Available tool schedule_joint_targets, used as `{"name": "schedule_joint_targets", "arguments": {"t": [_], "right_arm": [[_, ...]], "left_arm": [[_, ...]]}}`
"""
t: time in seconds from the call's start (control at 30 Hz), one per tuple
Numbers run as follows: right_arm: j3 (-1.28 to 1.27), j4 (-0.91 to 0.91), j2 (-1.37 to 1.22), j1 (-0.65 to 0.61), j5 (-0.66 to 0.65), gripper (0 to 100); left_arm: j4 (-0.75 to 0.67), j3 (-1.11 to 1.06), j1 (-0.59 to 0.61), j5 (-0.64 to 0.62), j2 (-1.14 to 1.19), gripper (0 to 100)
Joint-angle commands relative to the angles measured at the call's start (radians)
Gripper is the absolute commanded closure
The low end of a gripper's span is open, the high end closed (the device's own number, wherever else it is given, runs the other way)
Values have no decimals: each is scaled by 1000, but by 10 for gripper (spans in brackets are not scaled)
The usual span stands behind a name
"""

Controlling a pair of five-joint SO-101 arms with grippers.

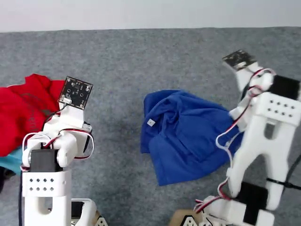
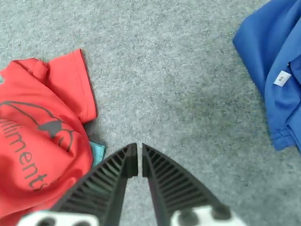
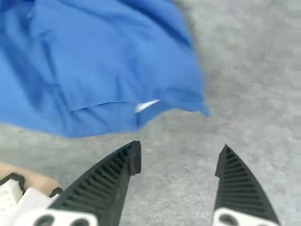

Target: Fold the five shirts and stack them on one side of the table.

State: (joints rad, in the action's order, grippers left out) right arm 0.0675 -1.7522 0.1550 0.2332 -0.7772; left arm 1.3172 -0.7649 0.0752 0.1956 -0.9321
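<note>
A crumpled blue shirt (image 1: 183, 134) lies in the middle of the grey table, with a small white label near its collar (image 2: 281, 78). A red shirt with grey print (image 1: 23, 110) is bunched at the left edge, and a bit of teal cloth (image 1: 10, 161) sticks out from under it. My left gripper (image 2: 139, 151) hovers over bare carpet between the red shirt (image 2: 37, 141) and the blue shirt (image 2: 277, 61), shut and holding nothing. My right gripper (image 3: 181, 157) stands open above the carpet beside an edge of the blue shirt (image 3: 94, 70).
The grey carpeted table top (image 1: 141, 61) stretches bare behind both shirts up to a pale wall. The arm bases (image 1: 44, 193) and their cables stand along the front edge, and a tan patch (image 3: 23, 172) lies by the right one.
</note>
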Motion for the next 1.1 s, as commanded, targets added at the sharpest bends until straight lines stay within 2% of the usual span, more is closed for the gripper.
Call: {"name": "schedule_joint_targets", "arguments": {"t": [0.0, 0.2, 0.53, 0.77, 1.07], "right_arm": [[-107, -42, 84, -104, -11, 734], [-358, 10, 84, -266, 98, 734], [-666, 260, 82, -383, 97, 732], [-738, 361, 70, -384, 97, 731], [-652, 429, -101, -367, 100, 732]], "left_arm": [[-40, -16, -3, -11, -12, 975], [-94, -119, 2, -11, -17, 975], [-95, -156, 2, -11, -20, 975], [-91, -156, 2, -11, -20, 975], [-94, -174, 2, -9, -20, 975]]}}
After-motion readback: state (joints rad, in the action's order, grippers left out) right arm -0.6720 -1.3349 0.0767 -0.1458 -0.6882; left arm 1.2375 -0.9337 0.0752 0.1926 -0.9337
